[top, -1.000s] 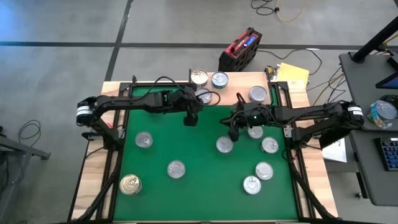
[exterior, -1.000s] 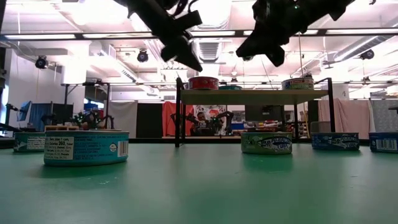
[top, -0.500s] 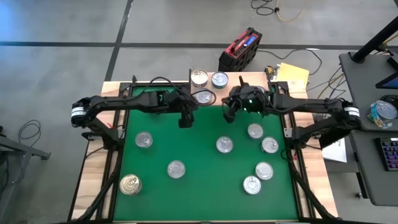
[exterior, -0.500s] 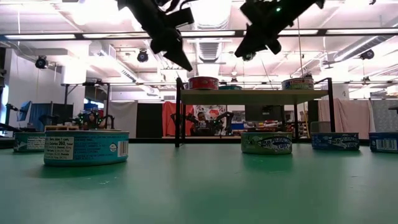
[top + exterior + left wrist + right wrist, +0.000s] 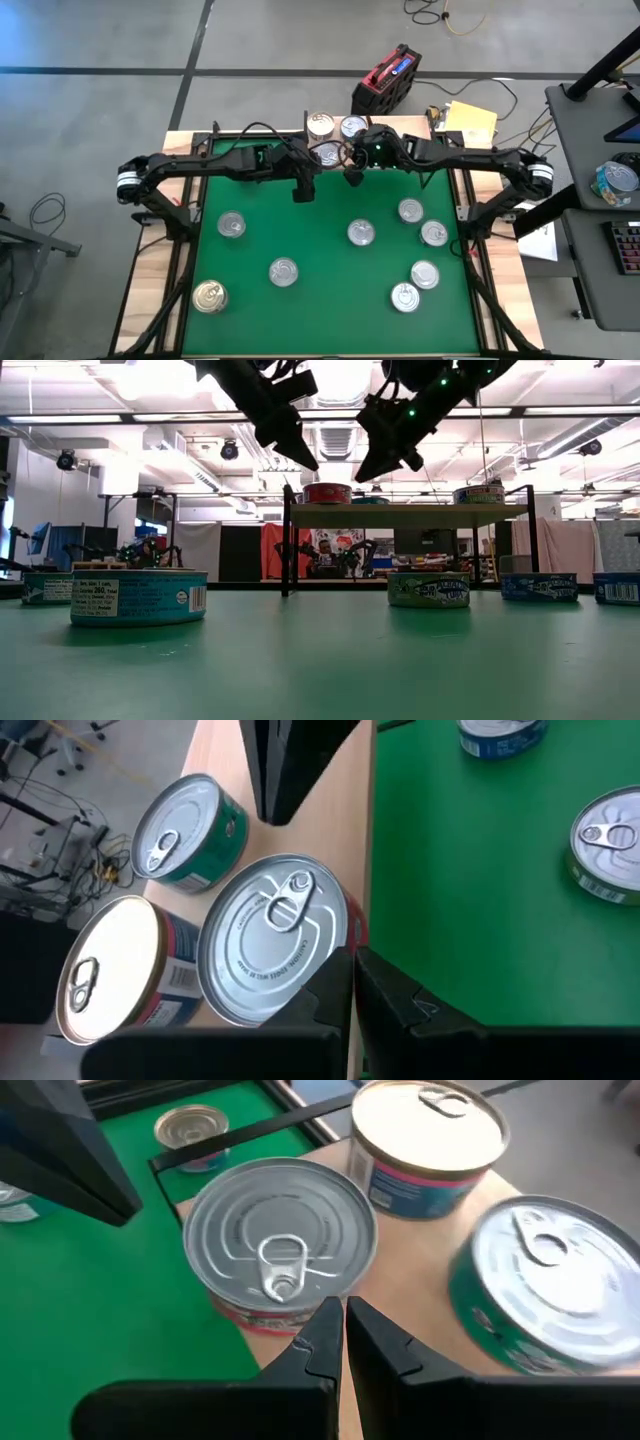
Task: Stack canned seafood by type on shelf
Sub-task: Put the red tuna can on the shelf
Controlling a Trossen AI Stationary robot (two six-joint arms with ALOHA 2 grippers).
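Note:
The shelf (image 5: 398, 127) stands at the mat's far edge. It carries a silver-topped, red-labelled tin (image 5: 327, 155) (image 5: 275, 935) (image 5: 280, 1255), a pale-topped tin (image 5: 320, 124) (image 5: 430, 1140) and a green-labelled tin (image 5: 352, 126) (image 5: 545, 1280). The low view shows one more tin (image 5: 478, 494) at the shelf's right end. Several other tins lie on the green mat (image 5: 320, 300), one of them gold-topped (image 5: 209, 296). My left gripper (image 5: 303, 190) (image 5: 352, 990) hangs shut above the mat, near the shelf's front edge. My right gripper (image 5: 352, 175) (image 5: 343, 1330) is shut too, in the air just right of the red-labelled tin.
Loose tins sit at the mat's left (image 5: 231, 224) (image 5: 283, 271) and right (image 5: 361, 232) (image 5: 410, 210) (image 5: 433, 233) (image 5: 425, 274) (image 5: 405, 296). The two grippers hang close together over the shelf's front left part. Black frame rails (image 5: 185, 260) run along the mat's sides.
My right gripper has travelled from above the mat's middle toward the far edge and to the left. It now hangs by the shelf's front, beside the red-labelled tin. It has stayed shut and carries nothing. No tin has moved.

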